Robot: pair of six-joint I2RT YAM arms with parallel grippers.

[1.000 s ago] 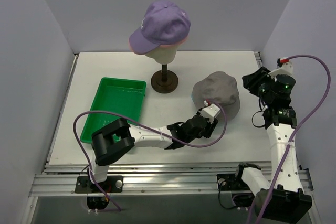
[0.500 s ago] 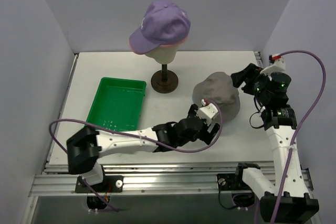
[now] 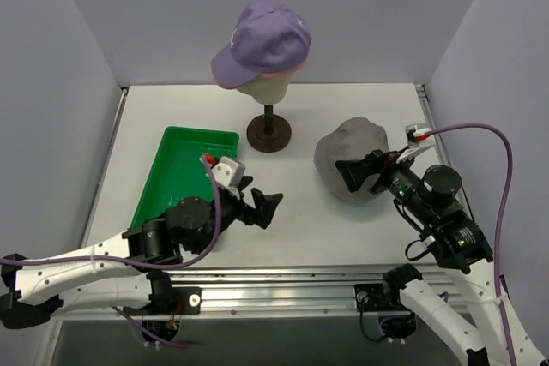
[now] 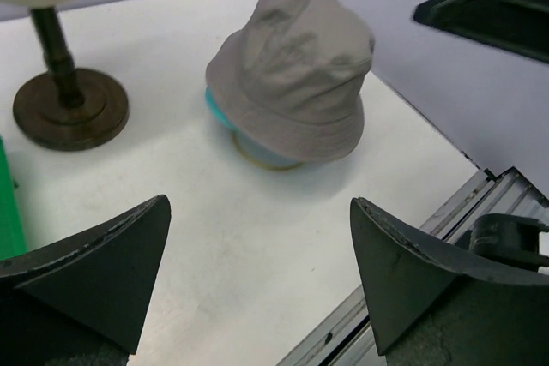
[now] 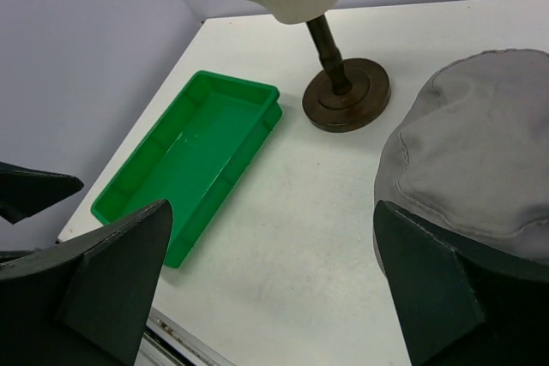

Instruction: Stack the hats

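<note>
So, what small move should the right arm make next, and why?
Probably lower the right gripper and close on the grey bucket hat at its brim: the jaws stand open there, and the hat lies ungripped on the teal hat.

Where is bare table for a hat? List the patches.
Free: the far strip behind the green tray, left of the stand base; the gap between base and grey bucket hat; the far right corner behind the hat. The near middle is bare, but the left end effector hangs over it. Crowded: the hat's near side, by the right end effector.
</note>
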